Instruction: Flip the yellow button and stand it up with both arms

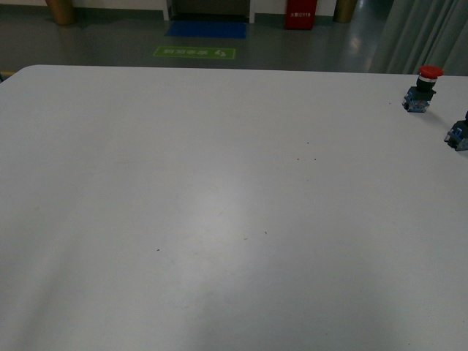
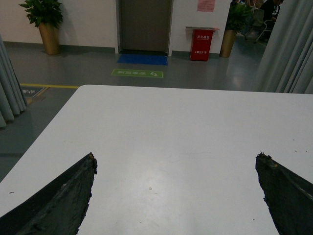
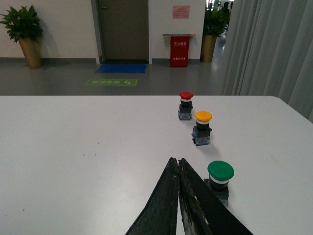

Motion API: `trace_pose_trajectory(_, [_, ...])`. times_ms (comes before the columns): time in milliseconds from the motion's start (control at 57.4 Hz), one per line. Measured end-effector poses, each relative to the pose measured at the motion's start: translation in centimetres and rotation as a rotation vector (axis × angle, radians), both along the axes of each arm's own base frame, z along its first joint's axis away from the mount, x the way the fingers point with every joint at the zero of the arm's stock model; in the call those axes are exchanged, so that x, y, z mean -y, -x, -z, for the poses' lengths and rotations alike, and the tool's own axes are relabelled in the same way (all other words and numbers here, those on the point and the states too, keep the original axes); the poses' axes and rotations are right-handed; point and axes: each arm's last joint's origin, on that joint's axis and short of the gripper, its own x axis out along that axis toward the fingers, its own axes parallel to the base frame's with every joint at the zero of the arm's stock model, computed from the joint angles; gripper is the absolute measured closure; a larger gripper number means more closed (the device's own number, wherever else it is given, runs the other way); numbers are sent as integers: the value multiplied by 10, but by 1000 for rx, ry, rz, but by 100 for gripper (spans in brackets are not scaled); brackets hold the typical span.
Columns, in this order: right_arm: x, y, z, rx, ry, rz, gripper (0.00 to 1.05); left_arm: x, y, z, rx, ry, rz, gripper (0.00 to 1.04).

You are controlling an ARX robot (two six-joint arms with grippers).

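Note:
The yellow button (image 3: 203, 128) shows in the right wrist view, standing upright on the white table (image 3: 88, 147) with its yellow-orange cap on top and its black-and-blue body below. My right gripper (image 3: 176, 159) is shut with nothing in it. Its tips hover short of the button, a clear gap away. My left gripper (image 2: 175, 155) is open wide over bare table with nothing between its fingers (image 2: 73, 191). Neither arm shows in the front view. The yellow button's cap does not show there.
A red-capped button (image 3: 186, 105) (image 1: 423, 89) stands beyond the yellow one. A green-capped button (image 3: 219, 178) stands close beside my right fingers. A blue block (image 1: 458, 135) is cut off by the front view's right edge. The table's far edge gives onto grey floor.

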Motion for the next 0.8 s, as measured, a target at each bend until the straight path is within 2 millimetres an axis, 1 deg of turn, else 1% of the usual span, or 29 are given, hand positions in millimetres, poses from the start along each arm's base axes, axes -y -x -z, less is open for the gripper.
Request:
trace_pose_trajectory(52, [0,0,0,0,1,0,101,0,0,0,0,0,0,7])
trace_pose_trajectory(87, [0,0,0,0,1,0,94,0,0,0,0,0,0,7])
trace_pose_trajectory(227, [0,0,0,0,1,0,58,0,0,0,0,0,0,7])
trace_pose_trajectory(349, [0,0,0,0,1,0,35,0,0,0,0,0,0,7])
trace_pose_trajectory(401, [0,0,0,0,1,0,21,0,0,0,0,0,0,7])
trace_pose_trajectory(471, [0,0,0,0,1,0,7,0,0,0,0,0,0,7])
trace_pose_trajectory(488, [0,0,0,0,0,0,5,0,0,0,0,0,0,7])
trace_pose_trajectory(558, [0,0,0,0,1,0,8,0,0,0,0,0,0,7])
trace_pose_trajectory(802, [0,0,0,0,1,0,7,0,0,0,0,0,0,7])
